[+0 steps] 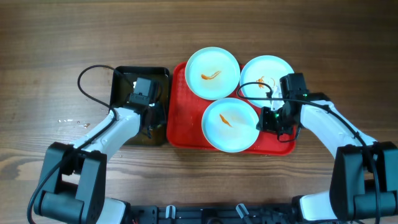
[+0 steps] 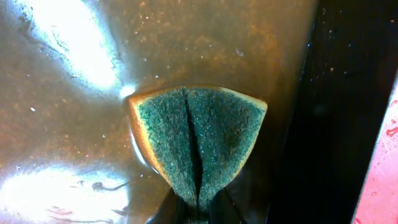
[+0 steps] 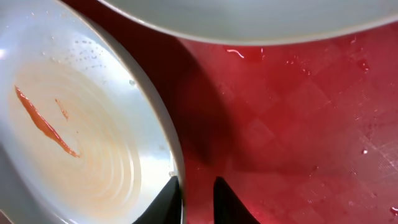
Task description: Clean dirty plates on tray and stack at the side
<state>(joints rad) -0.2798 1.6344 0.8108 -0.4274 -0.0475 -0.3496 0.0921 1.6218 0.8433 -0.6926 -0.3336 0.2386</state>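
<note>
Three pale plates with orange smears lie on the red tray (image 1: 181, 127): back left (image 1: 212, 73), back right (image 1: 264, 71) and front (image 1: 230, 124). My right gripper (image 1: 268, 119) is at the front plate's right edge. In the right wrist view the gripper (image 3: 194, 194) straddles that plate's (image 3: 81, 137) rim. One finger is inside against the rim, and the other is outside over the tray (image 3: 298, 124) with a small gap. My left gripper (image 1: 152, 121) is down in the black tray (image 1: 124, 74). In the left wrist view it (image 2: 199, 210) is shut on a folded green and yellow sponge (image 2: 199, 137).
The black tray holds brownish water (image 2: 74, 124) with glare on it. Its dark wall (image 2: 348, 112) stands right of the sponge, with the red tray's edge (image 2: 380, 180) beyond. The back right plate's rim (image 3: 249, 18) lies close ahead of the right gripper. Wood table (image 1: 62, 37) surrounds both trays.
</note>
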